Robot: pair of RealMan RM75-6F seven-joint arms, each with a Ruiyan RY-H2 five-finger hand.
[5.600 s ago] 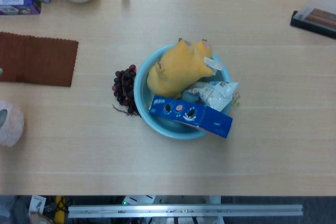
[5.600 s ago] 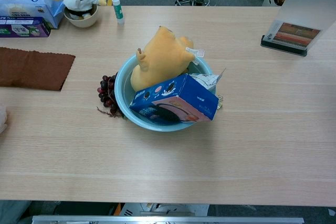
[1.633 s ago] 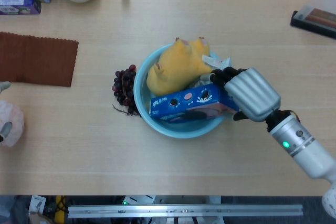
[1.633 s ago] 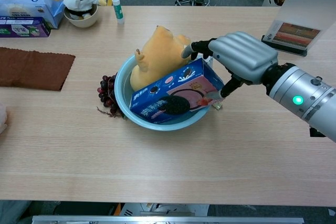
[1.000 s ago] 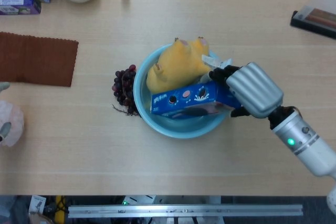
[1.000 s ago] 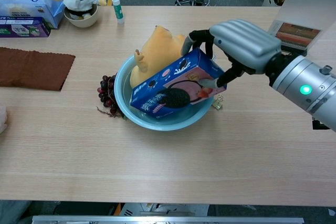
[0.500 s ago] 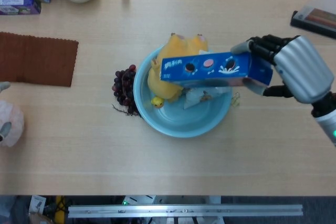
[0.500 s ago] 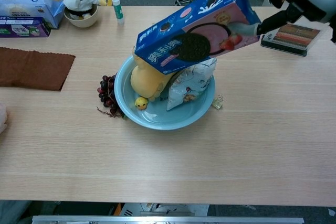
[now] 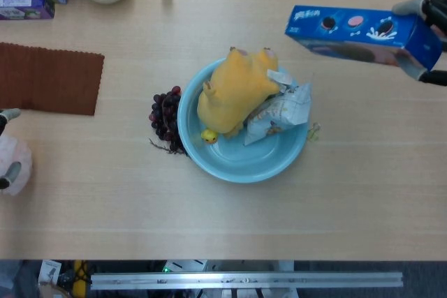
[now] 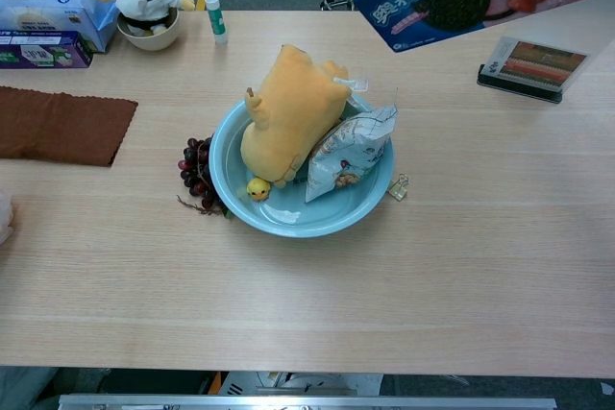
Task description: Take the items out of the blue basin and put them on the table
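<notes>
Right hand [image 9: 434, 33]: I am gripping the cookie box [image 9: 363, 35] by 1 end, up right of the basin [image 9: 241, 165].
Risk: box levering loose.
Left hand [image 9: 8, 165]: partly in view at the left edge.

Right hand [image 9: 434, 29] at the frame's right edge, dark fingers curled (gripping), left hand [image 9: 8, 162] low at left edge

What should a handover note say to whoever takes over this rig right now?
Right hand: holds the blue cookie box in the air, right of the light blue basin.
Left hand: at the table's left edge, only partly in view.
Done: box is out of the basin, not yet set down.
Left: place the box on the table, then remove the yellow plush toy, the white snack bag and the small yellow duck.
</notes>
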